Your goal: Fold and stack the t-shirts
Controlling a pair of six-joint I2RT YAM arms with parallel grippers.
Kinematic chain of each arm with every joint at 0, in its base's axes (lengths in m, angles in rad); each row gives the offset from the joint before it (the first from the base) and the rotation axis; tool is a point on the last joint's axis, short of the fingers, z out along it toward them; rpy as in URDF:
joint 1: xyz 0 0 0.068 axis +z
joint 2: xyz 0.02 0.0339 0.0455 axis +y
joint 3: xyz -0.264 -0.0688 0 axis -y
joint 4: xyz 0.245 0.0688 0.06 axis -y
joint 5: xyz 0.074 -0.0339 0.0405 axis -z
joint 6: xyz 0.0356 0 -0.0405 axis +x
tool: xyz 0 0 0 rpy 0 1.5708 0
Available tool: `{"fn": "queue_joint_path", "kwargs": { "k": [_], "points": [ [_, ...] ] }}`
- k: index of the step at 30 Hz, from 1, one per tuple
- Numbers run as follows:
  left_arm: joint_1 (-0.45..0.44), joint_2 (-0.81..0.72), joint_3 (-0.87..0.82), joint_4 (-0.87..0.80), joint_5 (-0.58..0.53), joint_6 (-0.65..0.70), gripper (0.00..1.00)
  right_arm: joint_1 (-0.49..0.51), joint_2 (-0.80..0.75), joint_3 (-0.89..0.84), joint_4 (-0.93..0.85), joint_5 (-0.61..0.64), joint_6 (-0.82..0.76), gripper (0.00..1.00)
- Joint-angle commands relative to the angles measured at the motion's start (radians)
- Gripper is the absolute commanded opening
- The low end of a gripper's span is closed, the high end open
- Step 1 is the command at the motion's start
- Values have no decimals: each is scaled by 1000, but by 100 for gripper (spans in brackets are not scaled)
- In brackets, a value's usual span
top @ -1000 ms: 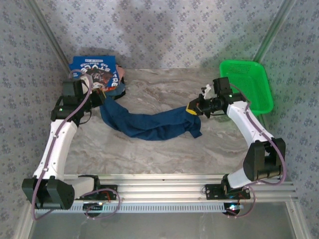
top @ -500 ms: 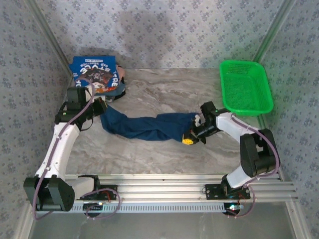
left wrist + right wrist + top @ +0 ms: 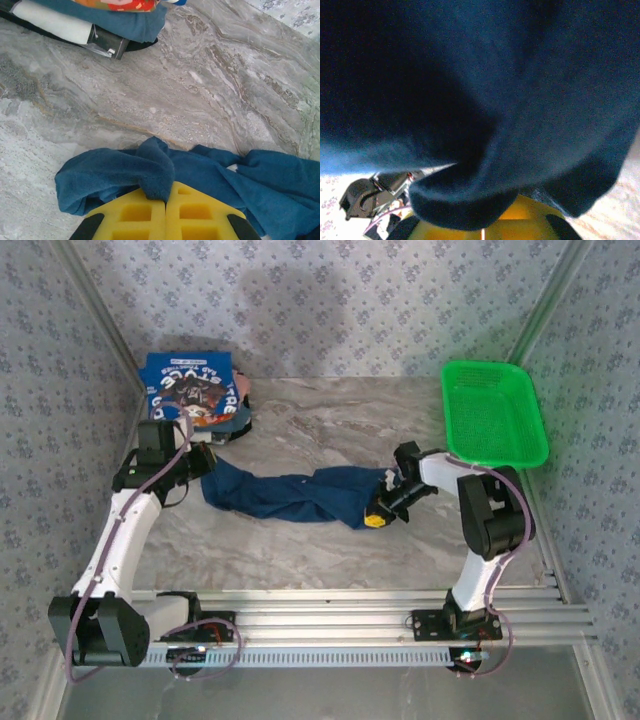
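Observation:
A dark navy t-shirt (image 3: 290,495) lies bunched in a long band across the marble table (image 3: 320,420). My left gripper (image 3: 203,462) holds its left end. In the left wrist view the yellow fingers (image 3: 135,215) are pressed together, with a fold of the navy t-shirt (image 3: 115,175) pinched at their tips, so the left gripper (image 3: 166,200) is shut. My right gripper (image 3: 378,515) is at the band's right end, low over the table. In the right wrist view the navy t-shirt (image 3: 495,90) drapes over the closed right gripper (image 3: 481,231). A brighter blue t-shirt (image 3: 190,385) with white lettering lies folded at the back left.
A green mesh basket (image 3: 495,420) stands at the back right, close behind the right arm. The folded blue t-shirt (image 3: 135,22) rests on other folded cloth just beyond the left gripper. Patterned walls enclose the table on three sides.
The right gripper has swung from near the basket forward and left, down toward the table, carrying the shirt's end. The shirt has become a narrower band. The left gripper shifted slightly nearer.

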Motion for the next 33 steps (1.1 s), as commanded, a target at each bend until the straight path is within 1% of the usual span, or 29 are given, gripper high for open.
{"fn": "queue_joint_path", "kwargs": {
  "k": [1, 2, 6, 12, 15, 19, 25, 28, 33],
  "points": [
    [-8, -18, -4, 18, 3, 15, 0, -8, 14, 20, 25, 26, 11, 20],
    [-10, -18, -4, 17, 3, 17, 0, -7, -1, 16, 28, 29, 16, 25],
    [-18, -12, -4, 19, 1, 20, 0, -8, -108, -21, -6, 56, 41, 36],
    [-28, 2, -2, 30, 2, 22, 0, -22, -287, -134, -46, 71, 102, 41],
    [-36, 10, -2, 34, 3, 22, 0, -27, -339, -195, -15, 58, 149, 43],
    [-43, 13, -1, 33, 4, 23, 0, -27, -354, -275, 46, 39, 195, 44],
    [-45, 10, -2, 29, 5, 23, 0, -28, -349, -359, 191, 22, 264, 46],
    [-48, 10, -2, 29, 5, 23, 0, -28, -312, -360, 237, 25, 273, 46],
    [-49, 4, -6, 26, 4, 24, 0, -22, -256, -323, 259, 40, 273, 47]
  ]
}}
